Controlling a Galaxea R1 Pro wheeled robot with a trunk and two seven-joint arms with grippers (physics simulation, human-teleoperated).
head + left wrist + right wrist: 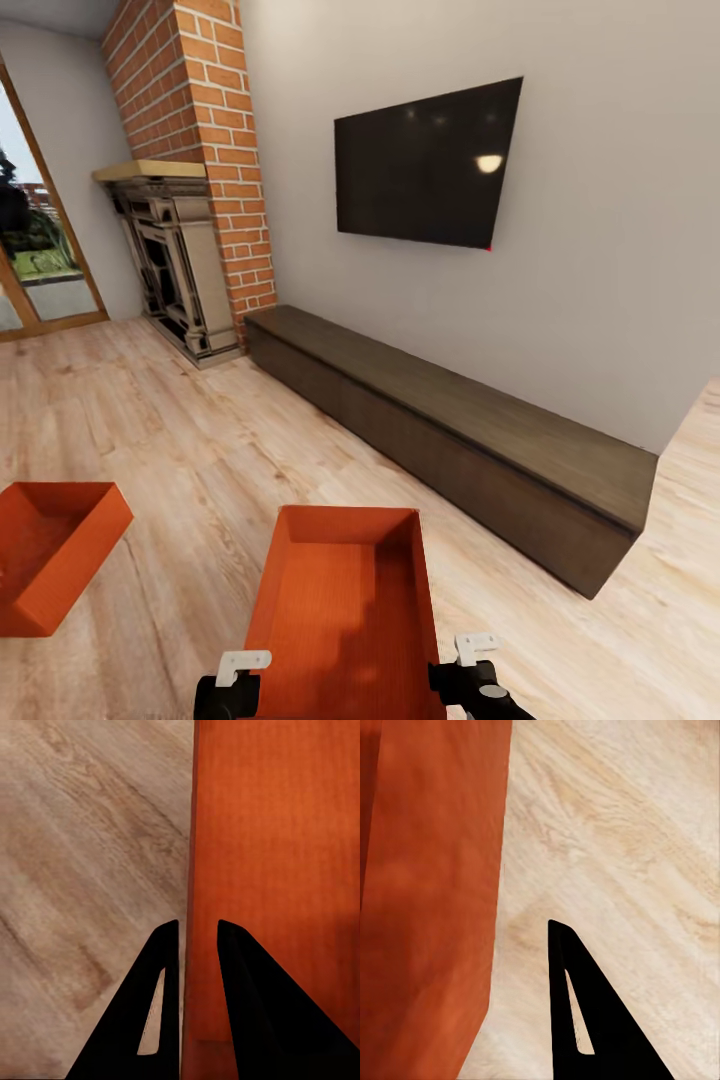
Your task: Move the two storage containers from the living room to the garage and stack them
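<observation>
Storage container [345, 610] is held up near and centre above the wood floor [180, 440]; left gripper [198, 934] straddles its left wall, right gripper [556, 937] beside its right wall, closure unclear on both. Second container [50, 555] lies left.

Orange-red tubs [345, 600], blk TV [425, 165].

Two orange-red storage containers: one [345, 610] between the arms, another [50, 565] off to the left. Two grippers, left [232, 680] and right [470, 670]. One black wall TV [425, 165], one long dark cabinet [450, 430], one brick chimney [210, 130], one fireplace [175, 255].
</observation>
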